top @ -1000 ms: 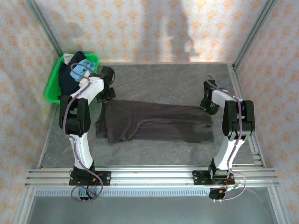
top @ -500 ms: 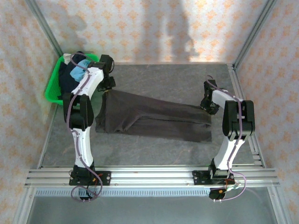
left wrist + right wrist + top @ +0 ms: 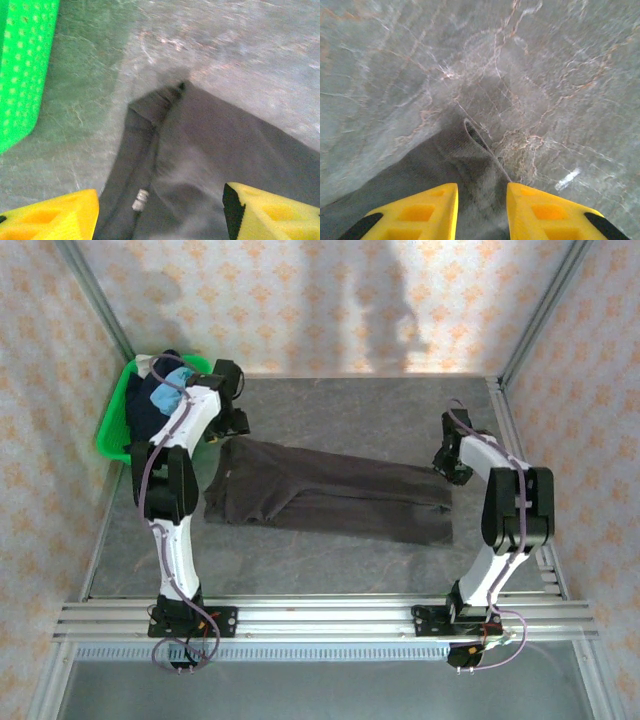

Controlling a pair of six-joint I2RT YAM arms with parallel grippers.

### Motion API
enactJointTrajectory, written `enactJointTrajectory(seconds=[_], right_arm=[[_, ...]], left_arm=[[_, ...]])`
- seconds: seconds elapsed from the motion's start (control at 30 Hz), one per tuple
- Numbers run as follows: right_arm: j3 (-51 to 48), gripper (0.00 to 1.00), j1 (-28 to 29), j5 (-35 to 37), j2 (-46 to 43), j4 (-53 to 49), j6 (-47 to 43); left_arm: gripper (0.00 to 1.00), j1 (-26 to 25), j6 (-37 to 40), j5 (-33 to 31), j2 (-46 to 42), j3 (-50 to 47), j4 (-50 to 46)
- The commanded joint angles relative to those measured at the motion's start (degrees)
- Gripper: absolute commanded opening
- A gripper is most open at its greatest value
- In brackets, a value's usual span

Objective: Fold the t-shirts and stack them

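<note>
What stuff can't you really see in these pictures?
- Top view: the left arm covers part of the pile in the green basket, so its shirts can't be counted.
- Left wrist view: blur makes the white tag on the dark shirt unreadable.
- Right wrist view: the bottom edge cuts off the right gripper, so its grip on the cloth is unclear.

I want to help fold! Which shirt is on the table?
The dark brown-grey t-shirt, partly folded in a long strip; the navy shirt and light blue shirt sit bunched in the green basket.
</note>
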Motion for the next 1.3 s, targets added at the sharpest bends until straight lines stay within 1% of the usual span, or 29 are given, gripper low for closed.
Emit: enactJointTrajectory(seconds=[0.0, 0.1, 0.17, 0.2, 0.3, 0.47, 0.6, 0.7, 0.8, 0.9, 0.93, 0.97, 1.0, 1.07, 1.17, 1.27], right_arm=[[-2.0, 0.33, -0.3, -2.5, -2.8, 2.8, 2.5], [-2.3, 0.34, 0.6, -6.1, -1.5, 4.9, 2.3], [-1.6, 0.34, 1.3, -8.8, 0.8, 5.1, 1.3], [-1.4, 0.34, 1.5, -9.1, 1.8, 4.9, 1.1], [-0.2, 0.34, 1.0, -5.8, 4.6, 2.7, 1.3], [3.8, 0.34, -2.2, -4.3, 9.3, -1.0, 1.8], [5.3, 0.33, -3.4, -2.4, 10.7, -2.4, 1.6], [6.2, 0.34, -3.8, -0.3, 9.1, -3.7, 1.0], [5.3, 0.36, -3.7, 2.2, 4.7, -4.7, 1.7], [0.1, 0.4, -1.9, 3.3, -3.0, -2.3, 2.4], [-2.0, 0.42, -0.8, 2.5, -5.4, -0.7, 2.7], [-3.9, 0.45, 0.7, 0.8, -7.4, 1.2, 3.0], [-5.3, 0.47, 2.4, -1.2, -8.6, 3.2, 3.0], [-6.9, 0.49, 6.3, -4.5, -8.7, 6.7, 3.2], [-4.8, 0.49, 10.4, -5.9, -4.4, 7.4, 3.3], [-1.0, 0.48, 11.1, -4.9, 1.5, 5.5, 3.5]], left_arm=[[0.68, -4.7, 1.5, 3.8, -3.3, -4.9, 3.9], [0.68, -5.5, 0.7, 6.6, -2.5, -10.5, 8.3], [0.67, -5.2, -0.4, 5.8, -1.8, -13.8, 9.8], [0.67, -5.1, -0.7, 5.6, -1.8, -15.6, 10.5], [0.67, -3.4, -2.2, 6.0, -2.6, -21.0, 13.2], [0.68, -0.1, -3.1, 5.4, -4.9, -28.2, 15.3], [0.68, 0.9, -3.3, 5.3, -6.4, -31.0, 16.1], [0.68, 1.0, -3.3, 5.3, -7.5, -30.8, 15.5], [0.68, 1.0, -2.5, 5.3, -8.8, -29.7, 13.6], [0.7, 0.9, -2.2, 4.3, -14.0, -29.3, 11.8], [0.73, 0.8, -2.3, 4.3, -15.5, -29.0, 11.4], [0.78, 0.5, -2.4, 4.2, -17.1, -28.8, 11.2], [0.8, 0.0, -2.6, 4.1, -18.1, -28.5, 11.1], [0.8, -2.1, -3.0, 4.0, -20.0, -28.0, 11.1], [0.8, -6.5, -3.8, 4.9, -21.2, -28.5, 11.7], [0.8, -10.2, -5.4, 7.4, -22.3, -32.3, 14.9]])
